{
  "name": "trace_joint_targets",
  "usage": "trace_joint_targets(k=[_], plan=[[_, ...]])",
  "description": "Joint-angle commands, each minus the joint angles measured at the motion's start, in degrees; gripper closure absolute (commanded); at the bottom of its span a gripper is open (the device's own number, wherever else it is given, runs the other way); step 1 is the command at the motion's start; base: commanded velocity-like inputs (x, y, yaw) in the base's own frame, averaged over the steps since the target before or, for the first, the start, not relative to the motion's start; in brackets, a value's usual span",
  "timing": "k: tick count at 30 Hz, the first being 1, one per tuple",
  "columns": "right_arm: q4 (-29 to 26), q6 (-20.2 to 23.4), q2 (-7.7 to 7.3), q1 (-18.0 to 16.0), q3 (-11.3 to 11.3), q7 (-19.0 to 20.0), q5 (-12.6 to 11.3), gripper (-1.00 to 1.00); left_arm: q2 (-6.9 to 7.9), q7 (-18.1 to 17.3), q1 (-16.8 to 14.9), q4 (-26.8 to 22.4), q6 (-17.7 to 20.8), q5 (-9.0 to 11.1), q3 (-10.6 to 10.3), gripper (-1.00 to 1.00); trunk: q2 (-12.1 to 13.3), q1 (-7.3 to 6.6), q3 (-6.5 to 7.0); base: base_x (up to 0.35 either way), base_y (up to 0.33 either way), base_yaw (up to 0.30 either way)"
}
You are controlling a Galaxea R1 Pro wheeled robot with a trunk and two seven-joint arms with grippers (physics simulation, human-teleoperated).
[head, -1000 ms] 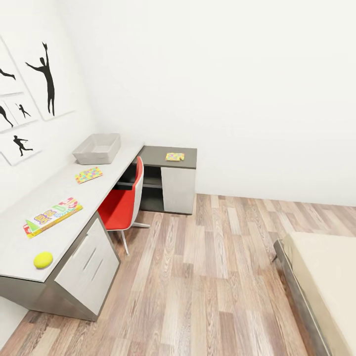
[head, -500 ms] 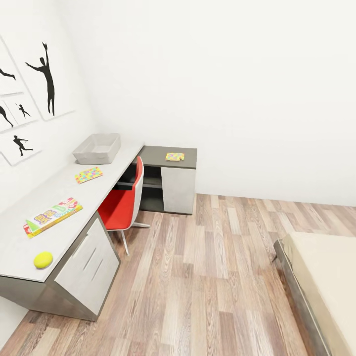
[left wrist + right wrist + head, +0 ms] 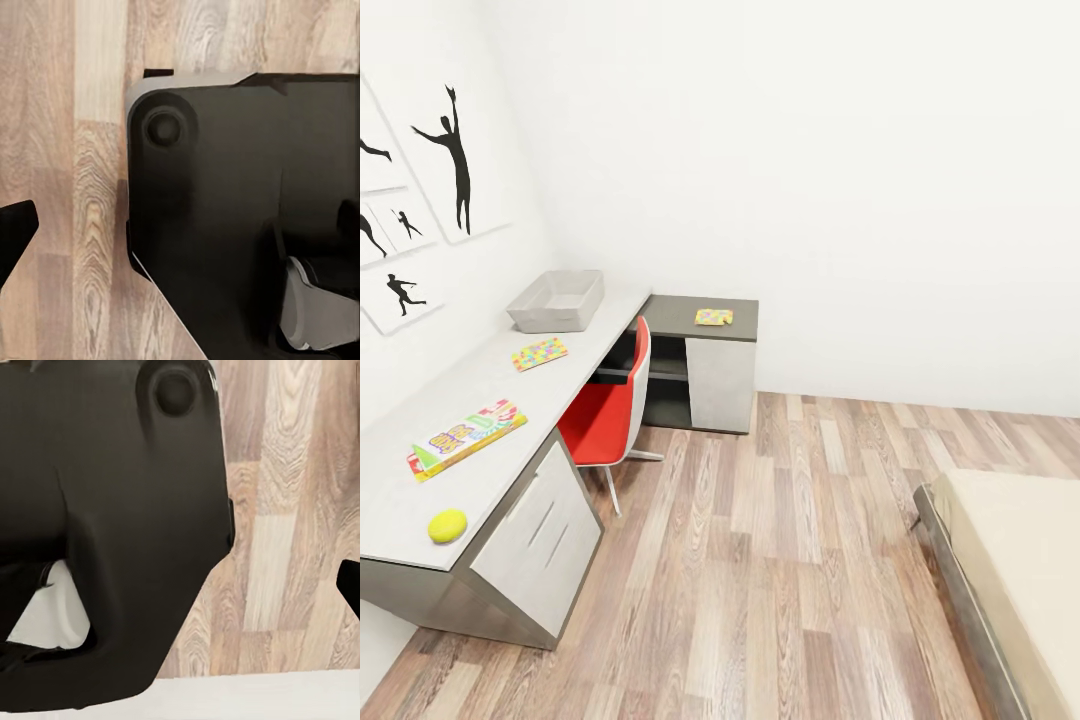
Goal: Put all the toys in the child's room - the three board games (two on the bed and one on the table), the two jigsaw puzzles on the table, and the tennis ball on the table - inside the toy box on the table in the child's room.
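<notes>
Item: child's room, head view, listed left to right.

- Tennis ball point(image 3: 447, 525): yellow, on the near end of the bench point(image 3: 400, 505).
- Board game point(image 3: 465, 438): flat on the pale bench top, beyond the ball.
- Jigsaw puzzle point(image 3: 540, 353): flat, farther along, near the toy box.
- Toy box point(image 3: 556, 300): pale grey tray at the far end of the pale section; its inside looks bare.
- Red chair point(image 3: 610, 412): tucked at the bench.
- Second jigsaw puzzle point(image 3: 713, 317): on the dark grey section.
- Bed point(image 3: 1015, 580): one corner visible; no games on the part shown.

Progress, judged: nothing boxed yet; all four toys remain.

Pincers: wrist views show dark robot body over plank floor point(image 3: 90, 225); whether either pincer is apart or together cannot be told.

Change against earlier frames: none; scene and camera identical.
</notes>
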Motion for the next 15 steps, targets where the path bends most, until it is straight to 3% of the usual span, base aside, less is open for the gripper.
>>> trace_joint_targets(k=[1,8,12,15], plan=[[0.0,1.4,-0.15,-1.3,-0.4,-0.1,-1.6,-1.0,-0.09,0.1,-0.5,-1.1,1.7,0.0,0.1,-1.0,-0.1,0.02,-0.11,0.0,0.0,0.0],[-0.4,11.3,-2.65,-7.7,-1.0,-0.2,-9.3,-1.0,-0.11,0.1,-4.9,-5.9,12.0,0.2,0.1,-1.0,-0.1,0.02,-0.11,0.0,0.0,0.0],[-2.2,13.2,-3.58,-9.2,-1.1,-0.2,-11.9,-1.0,-0.01,0.1,-7.0,-6.7,13.8,0.3,0.1,-1.0,-0.1,0.02,-0.11,0.0,0.0,0.0],[-3.9,13.6,-3.87,-9.6,-1.1,-0.2,-12.8,-1.0,0.05,0.1,-7.7,-7.0,13.0,0.3,0.1,-1.0,-0.1,0.02,-0.11,0.0,0.0,0.0]])
